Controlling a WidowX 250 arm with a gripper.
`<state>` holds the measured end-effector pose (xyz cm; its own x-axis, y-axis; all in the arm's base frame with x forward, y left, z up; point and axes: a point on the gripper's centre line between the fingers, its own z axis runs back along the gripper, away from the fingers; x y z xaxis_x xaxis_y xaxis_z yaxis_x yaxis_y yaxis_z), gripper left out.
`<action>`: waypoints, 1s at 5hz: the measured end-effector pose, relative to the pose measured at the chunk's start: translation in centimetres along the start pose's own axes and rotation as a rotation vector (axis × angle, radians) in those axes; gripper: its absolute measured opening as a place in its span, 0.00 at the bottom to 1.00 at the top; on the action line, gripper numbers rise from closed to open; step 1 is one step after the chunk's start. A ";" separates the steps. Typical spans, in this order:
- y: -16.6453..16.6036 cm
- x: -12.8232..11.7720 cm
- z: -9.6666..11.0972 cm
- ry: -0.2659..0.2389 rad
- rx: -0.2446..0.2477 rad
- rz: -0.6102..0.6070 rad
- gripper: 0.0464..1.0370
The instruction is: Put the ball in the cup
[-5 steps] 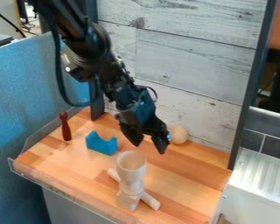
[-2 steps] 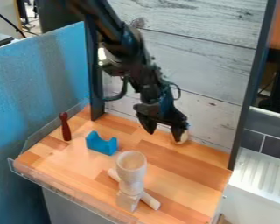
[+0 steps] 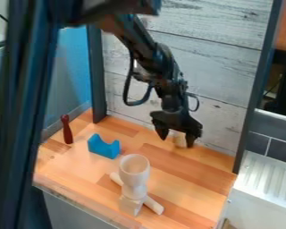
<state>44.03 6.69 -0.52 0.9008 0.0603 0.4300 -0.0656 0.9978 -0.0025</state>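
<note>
The black claw [image 3: 176, 142] hangs right of centre in the frame, its two fingers spread apart and pointing down, near the back of the wooden table [image 3: 193, 174]. The pale ball [image 3: 180, 140] shows in the gap between them, partly hidden by the right-hand finger; it seems to sit slightly behind the tips, though whether they touch it I cannot tell. The cup [image 3: 134, 174] stands upright at lower centre, well apart from the ball, with a light rod [image 3: 153, 205] lying beside its base.
</note>
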 end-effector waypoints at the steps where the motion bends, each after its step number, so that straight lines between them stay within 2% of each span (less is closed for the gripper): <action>1: 0.4 0.6 -1.3 0.000 0.033 0.004 0.96; 3: -0.3 1.2 -3.4 0.009 0.071 -0.013 0.96; 4: -0.1 1.9 -4.0 0.022 0.075 0.008 0.96; 5: -0.2 2.4 -4.3 0.014 0.077 0.015 0.92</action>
<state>48.08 6.75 -3.36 0.9053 0.0765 0.4179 -0.1120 0.9918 0.0611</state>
